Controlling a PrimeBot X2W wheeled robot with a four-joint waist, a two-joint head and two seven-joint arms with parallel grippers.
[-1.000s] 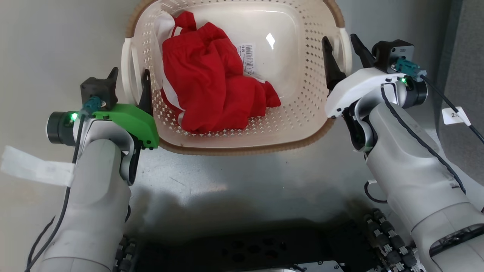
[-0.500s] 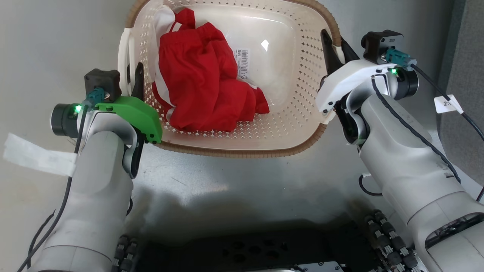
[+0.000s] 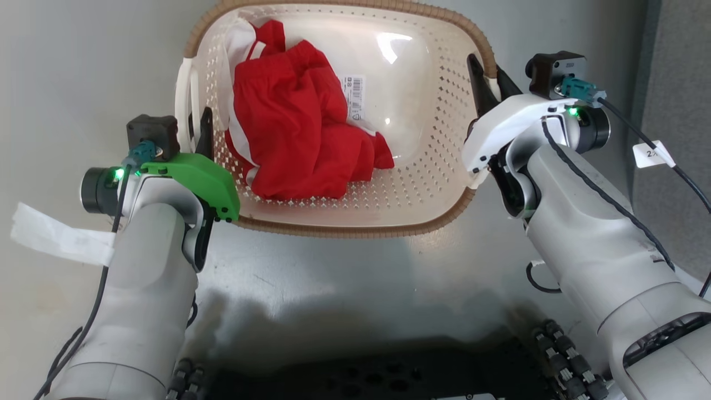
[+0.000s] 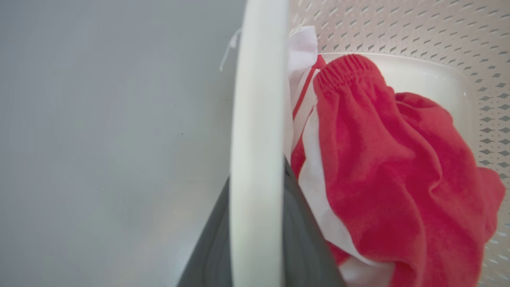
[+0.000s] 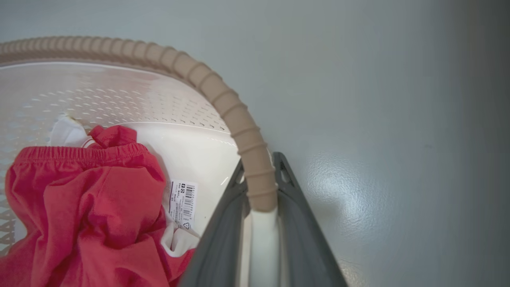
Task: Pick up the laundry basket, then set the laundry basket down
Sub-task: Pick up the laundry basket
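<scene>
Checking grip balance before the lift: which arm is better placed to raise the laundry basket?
Left, marginally: the left end effector straddles the white handle along its span; the right end effector clamps where handle meets brown rim. The laundry basket likely needs both.

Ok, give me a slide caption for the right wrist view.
Right end effector gripping the laundry basket by its white handle, red clothing inside.

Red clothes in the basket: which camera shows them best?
The head view: the red clothes lie whole inside the laundry basket. Both wrist views show them closer but cut off at the picture's edge.
</scene>
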